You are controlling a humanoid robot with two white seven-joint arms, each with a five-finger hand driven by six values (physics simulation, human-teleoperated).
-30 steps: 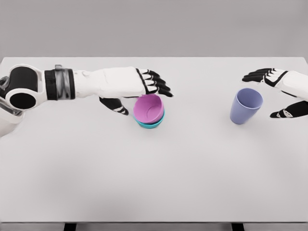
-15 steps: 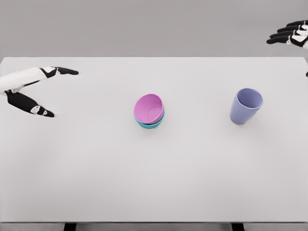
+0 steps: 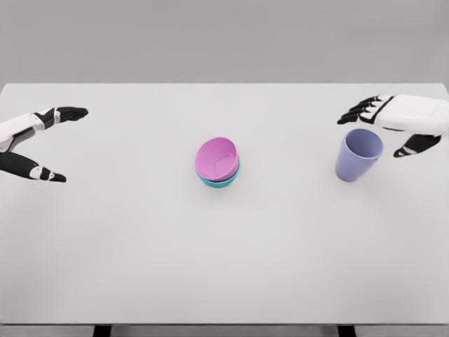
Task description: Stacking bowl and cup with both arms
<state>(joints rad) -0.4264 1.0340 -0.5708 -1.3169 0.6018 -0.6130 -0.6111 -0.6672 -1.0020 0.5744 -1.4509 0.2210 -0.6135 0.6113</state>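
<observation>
A pink bowl (image 3: pixel 218 159) sits nested in a teal bowl (image 3: pixel 219 182) at the middle of the white table (image 3: pixel 224 253), tilted a little. A lavender cup (image 3: pixel 358 155) stands upright at the right. My right hand (image 3: pixel 382 126) hovers just above and behind the cup's rim, fingers spread and thumb out to the right, holding nothing. My left hand (image 3: pixel 52 144) shows at the far left edge, open, far from the bowls.
The table's far edge (image 3: pixel 224 85) runs across the top, with a grey wall behind it. Two dark table legs (image 3: pixel 102 331) show below the near edge.
My right hand has come back down from the upper right corner to the cup's rim. My left hand, earlier at the bowls, has drawn back to the left edge. Bowls and cup stayed put.
</observation>
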